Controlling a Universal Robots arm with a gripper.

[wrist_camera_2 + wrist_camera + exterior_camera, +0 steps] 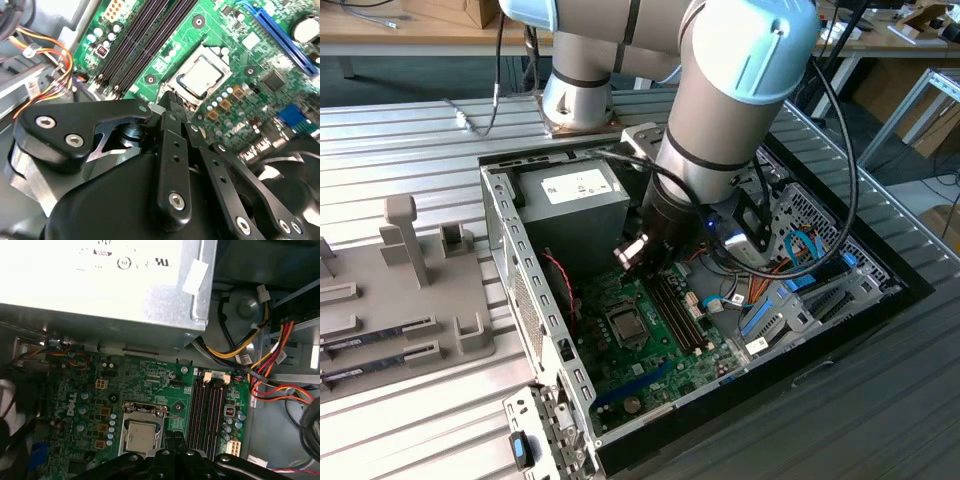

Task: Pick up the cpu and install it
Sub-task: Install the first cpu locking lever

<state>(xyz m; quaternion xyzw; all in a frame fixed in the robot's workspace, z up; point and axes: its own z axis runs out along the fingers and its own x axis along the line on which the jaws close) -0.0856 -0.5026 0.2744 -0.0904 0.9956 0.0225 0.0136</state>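
Note:
The cpu (625, 325) (200, 77) (141, 436), a silvery square chip, lies flat in its socket on the green motherboard (650, 365) inside the open computer case (505, 235). My gripper (650, 272) (167, 100) (175, 436) hangs just above the board beside the socket. Its black fingers are shut together with nothing between them. In both wrist views the fingertips point at the socket's edge, apart from the chip's top.
A grey power supply box (575, 195) (100, 280) stands behind the socket. Dark memory slots (675, 305) (145, 40) (207, 405) run alongside it. Coloured cables (790, 255) (260, 355) crowd one side. A grey fixture (400, 300) with memory sticks sits at the exterior view's left.

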